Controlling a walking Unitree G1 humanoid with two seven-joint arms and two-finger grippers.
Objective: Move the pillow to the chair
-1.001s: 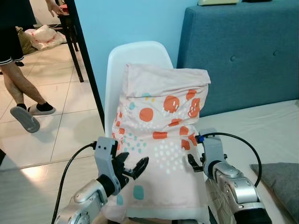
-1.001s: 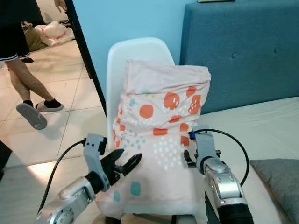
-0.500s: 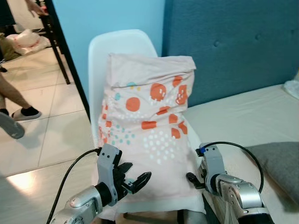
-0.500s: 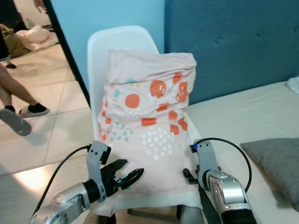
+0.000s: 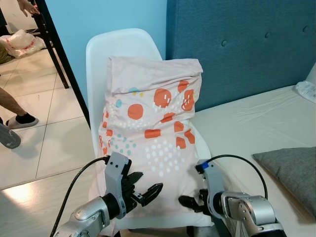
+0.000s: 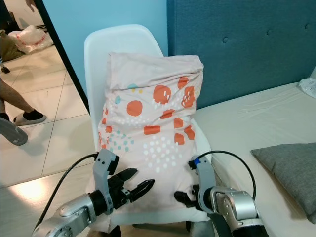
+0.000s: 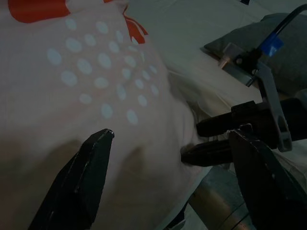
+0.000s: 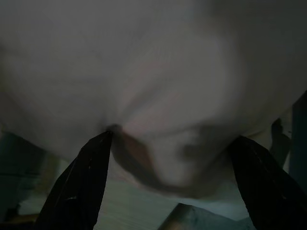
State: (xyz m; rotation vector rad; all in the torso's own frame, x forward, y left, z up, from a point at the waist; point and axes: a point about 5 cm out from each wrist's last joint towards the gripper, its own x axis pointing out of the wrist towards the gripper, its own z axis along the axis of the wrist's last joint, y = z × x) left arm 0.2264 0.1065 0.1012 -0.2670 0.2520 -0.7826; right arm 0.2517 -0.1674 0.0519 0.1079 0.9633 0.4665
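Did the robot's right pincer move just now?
Yes. The right pincer has dropped from beside the pillow's orange patches to its bottom edge, fingers open, judged against the pillow on the white chair.

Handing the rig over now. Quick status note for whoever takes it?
Left tool: open, at the lower front edge of the pink pillow with orange and teal dots, holding nothing.
Right tool: open, at the pillow's lower right edge, fingers spread against the fabric in the right wrist view.
Pillow lies over the seat of the white plastic chair, its upper part leaning on its backrest.
Done: pillow is on the chair.
Left: probably push the pillow's lower edge up and back on the seat with the right tool, then pull both arms clear and check that it stays put.
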